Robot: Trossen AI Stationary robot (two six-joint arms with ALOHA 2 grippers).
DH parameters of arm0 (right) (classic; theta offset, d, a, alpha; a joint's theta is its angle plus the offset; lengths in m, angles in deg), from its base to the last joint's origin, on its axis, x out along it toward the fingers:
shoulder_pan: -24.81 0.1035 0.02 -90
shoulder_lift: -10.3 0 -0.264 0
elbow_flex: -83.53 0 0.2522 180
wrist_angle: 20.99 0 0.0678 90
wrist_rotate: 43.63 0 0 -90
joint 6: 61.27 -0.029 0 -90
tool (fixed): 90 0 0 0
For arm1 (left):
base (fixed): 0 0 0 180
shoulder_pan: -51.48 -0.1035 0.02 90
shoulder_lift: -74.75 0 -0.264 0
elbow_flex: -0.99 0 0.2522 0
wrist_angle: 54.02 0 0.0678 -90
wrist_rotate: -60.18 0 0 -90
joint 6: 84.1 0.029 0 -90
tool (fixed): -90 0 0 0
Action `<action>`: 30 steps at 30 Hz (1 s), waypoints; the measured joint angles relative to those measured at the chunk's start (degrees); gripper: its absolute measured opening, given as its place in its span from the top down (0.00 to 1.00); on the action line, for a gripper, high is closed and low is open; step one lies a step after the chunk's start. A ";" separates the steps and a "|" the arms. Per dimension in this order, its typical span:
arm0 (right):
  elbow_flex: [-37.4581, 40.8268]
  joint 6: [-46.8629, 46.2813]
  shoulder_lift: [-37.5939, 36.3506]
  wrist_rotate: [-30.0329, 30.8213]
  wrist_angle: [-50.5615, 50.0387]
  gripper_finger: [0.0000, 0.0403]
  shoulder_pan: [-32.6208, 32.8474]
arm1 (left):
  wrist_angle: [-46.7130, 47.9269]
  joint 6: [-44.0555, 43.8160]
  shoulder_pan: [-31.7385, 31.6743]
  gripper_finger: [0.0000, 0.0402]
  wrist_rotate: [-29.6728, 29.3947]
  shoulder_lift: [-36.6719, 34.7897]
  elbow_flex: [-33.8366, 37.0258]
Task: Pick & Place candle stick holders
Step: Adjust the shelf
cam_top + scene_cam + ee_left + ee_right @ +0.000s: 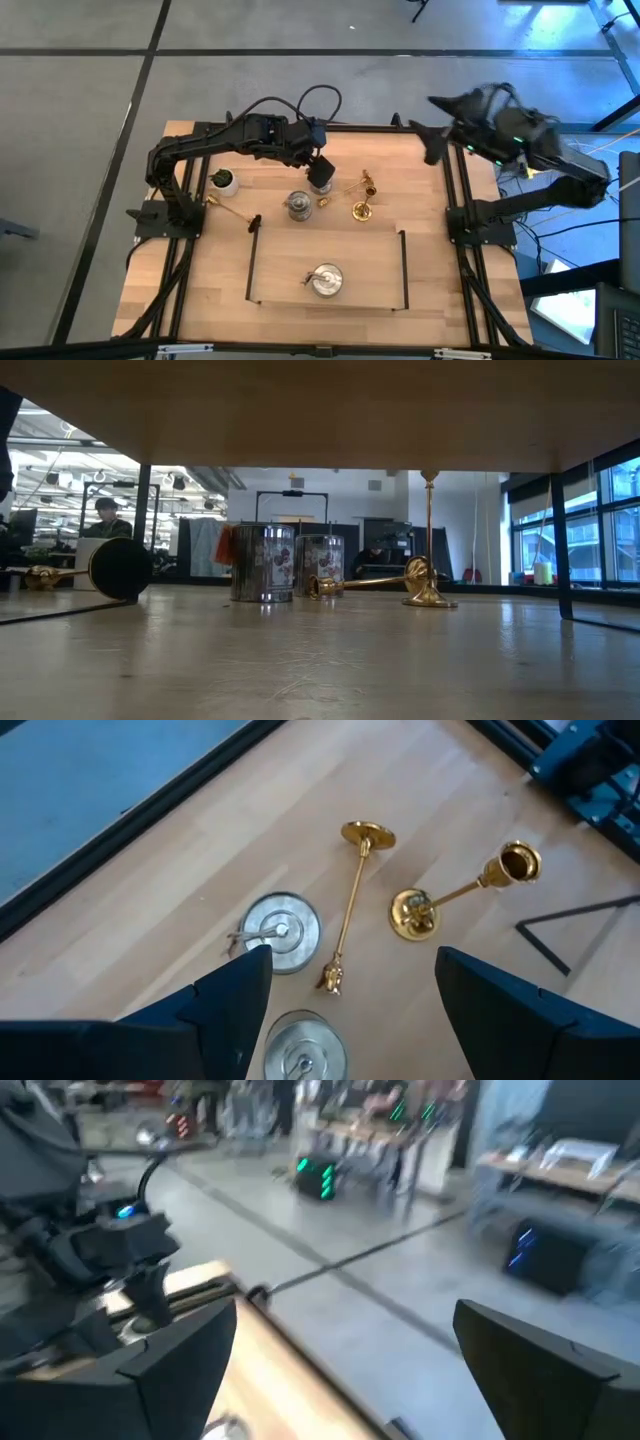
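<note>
Left gripper (318, 172) hovers over silver tins (282, 928), fingers spread, nothing held, likely lining up for pick. Brass holders (364, 197) just beside: one upright, one toppled. One silver tin (324, 281) sits on raised wooden shelf, apparently drop zone. Right gripper (432, 146) wide open, empty, raised at table's far edge.

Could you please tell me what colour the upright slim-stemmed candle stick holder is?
Shiny gold brass candle stick holder; it shows best in the left wrist view.
</note>
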 joint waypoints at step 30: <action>-1.14 20.14 44.01 -45.41 -9.24 0.13 -23.55 | 6.32 12.27 0.76 0.31 3.82 0.00 0.00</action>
